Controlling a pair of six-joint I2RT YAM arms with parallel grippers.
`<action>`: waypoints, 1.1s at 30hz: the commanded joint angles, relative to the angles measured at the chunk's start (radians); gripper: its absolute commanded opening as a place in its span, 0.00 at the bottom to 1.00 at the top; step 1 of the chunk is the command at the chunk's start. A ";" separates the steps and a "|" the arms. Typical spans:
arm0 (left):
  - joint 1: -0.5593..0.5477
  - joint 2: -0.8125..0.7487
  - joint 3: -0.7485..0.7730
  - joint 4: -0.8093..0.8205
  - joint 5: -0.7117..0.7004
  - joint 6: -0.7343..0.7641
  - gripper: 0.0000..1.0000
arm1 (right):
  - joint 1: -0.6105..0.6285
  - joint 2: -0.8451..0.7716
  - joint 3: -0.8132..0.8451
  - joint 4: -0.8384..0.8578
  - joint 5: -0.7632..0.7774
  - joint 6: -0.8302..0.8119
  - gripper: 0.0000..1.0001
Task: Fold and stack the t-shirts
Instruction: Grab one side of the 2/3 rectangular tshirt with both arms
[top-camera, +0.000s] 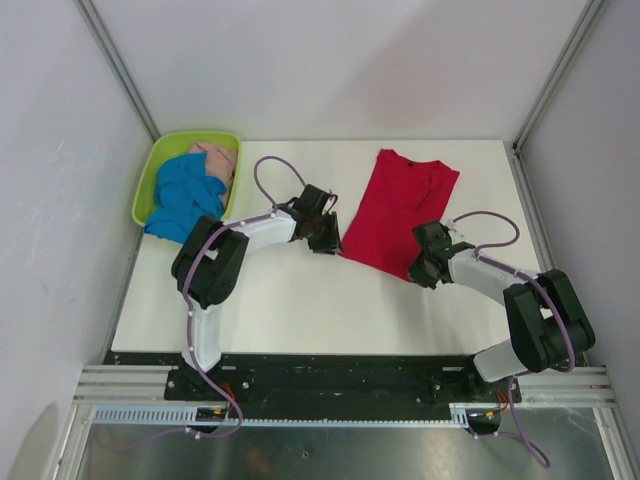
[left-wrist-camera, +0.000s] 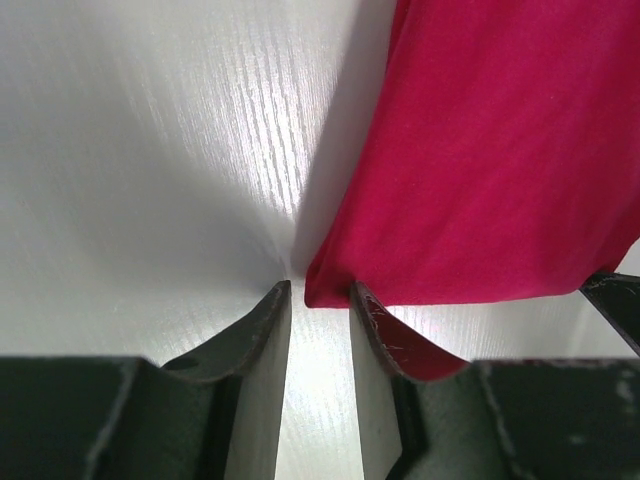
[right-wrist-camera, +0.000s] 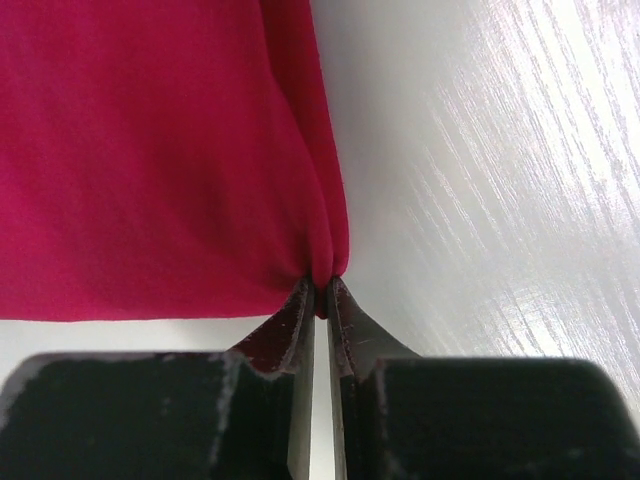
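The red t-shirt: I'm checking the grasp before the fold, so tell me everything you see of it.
The red t-shirt is plain, soft, bright red cloth, lying on the white table, neckline away from the arms, hem toward them. The right gripper pinches one hem corner, bunching it; the left gripper stands open at the other corner, not clamped.

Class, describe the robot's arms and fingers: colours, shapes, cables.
The left arm and right arm have bulky black joints and white tubular links, with a looping purple-grey cable along each. The left gripper and right gripper are black; their fingers are dark tapered blades, scuffed.
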 joint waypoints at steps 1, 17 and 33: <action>-0.006 0.019 0.032 -0.016 -0.019 0.026 0.34 | 0.008 0.037 -0.012 -0.014 0.032 0.008 0.08; -0.015 0.002 0.001 -0.016 -0.027 -0.036 0.01 | 0.008 0.027 -0.012 -0.012 0.012 -0.033 0.00; -0.039 -0.440 -0.491 -0.002 -0.070 -0.173 0.00 | 0.252 -0.239 -0.073 -0.246 0.059 0.048 0.00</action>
